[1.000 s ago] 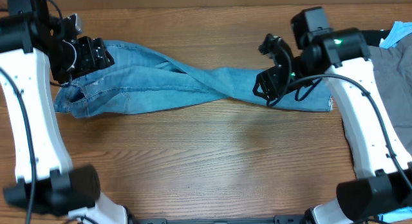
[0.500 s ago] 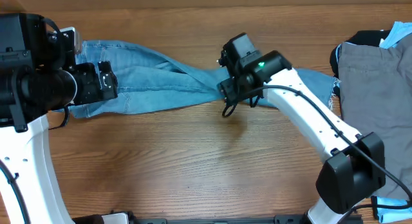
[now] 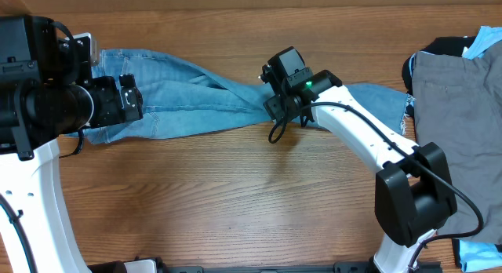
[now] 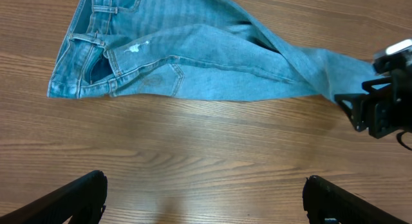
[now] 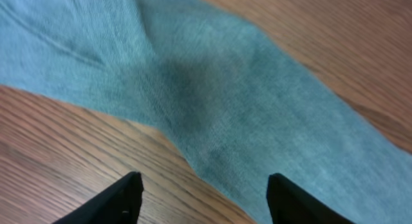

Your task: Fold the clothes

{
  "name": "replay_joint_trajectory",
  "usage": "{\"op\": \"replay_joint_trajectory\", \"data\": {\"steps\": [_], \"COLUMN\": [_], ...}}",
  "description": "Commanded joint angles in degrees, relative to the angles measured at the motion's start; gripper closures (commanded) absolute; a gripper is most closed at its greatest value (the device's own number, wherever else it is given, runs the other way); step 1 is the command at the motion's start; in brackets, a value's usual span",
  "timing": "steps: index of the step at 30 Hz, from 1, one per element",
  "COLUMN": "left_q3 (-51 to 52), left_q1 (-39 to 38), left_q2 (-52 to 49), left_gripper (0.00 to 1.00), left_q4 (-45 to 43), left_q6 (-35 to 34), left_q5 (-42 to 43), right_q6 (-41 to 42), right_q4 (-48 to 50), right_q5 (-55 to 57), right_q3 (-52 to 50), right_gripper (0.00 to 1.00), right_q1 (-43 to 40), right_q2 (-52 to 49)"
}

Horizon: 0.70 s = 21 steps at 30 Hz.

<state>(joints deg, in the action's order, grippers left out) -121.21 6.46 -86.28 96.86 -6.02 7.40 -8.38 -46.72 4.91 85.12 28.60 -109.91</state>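
Note:
The light-blue denim jeans (image 3: 188, 100) lie stretched across the far half of the table, waistband at the left and legs twisted in the middle, with the hem at the right (image 3: 384, 96). My left gripper (image 3: 129, 100) is open and empty, held high near the waistband (image 4: 84, 56); its fingers (image 4: 205, 198) frame bare wood. My right gripper (image 3: 274, 108) is open and low over the twisted middle of the jeans (image 5: 212, 89), its fingertips (image 5: 205, 198) at the near edge of the cloth. It holds nothing.
Grey trousers (image 3: 459, 108) lie at the right edge, with a black garment (image 3: 439, 47) and a pale-blue garment (image 3: 488, 39) behind them. A blue object (image 3: 480, 261) shows at the bottom right corner. Bare wood (image 3: 235, 194) lies in front of the jeans.
My right arm has swung left from the hem end of the jeans to their twisted middle. My left arm has lifted from the waistband. The jeans lie unchanged at the right.

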Motion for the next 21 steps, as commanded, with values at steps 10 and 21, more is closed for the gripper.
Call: {"op": "replay_joint_trajectory", "data": {"steps": [10,21], "left_q3": [0.09,0.09], "left_q1": [-0.22,-0.22], "left_q2": [-0.09,-0.09], "left_gripper": [0.0,0.0], "left_q4": [-0.07,-0.07], "left_q6": [-0.83,-0.83], "left_q5": [-0.55,-0.55], "right_q6": [-5.62,-5.55], "right_q4": [1.25,2.67], "right_q5": [-0.48,-3.52], "right_q3": [-0.04,-0.04], "right_gripper": [0.58,0.54], "right_q1": [0.59,0.61], "right_q2": [-5.66,-6.05]}}
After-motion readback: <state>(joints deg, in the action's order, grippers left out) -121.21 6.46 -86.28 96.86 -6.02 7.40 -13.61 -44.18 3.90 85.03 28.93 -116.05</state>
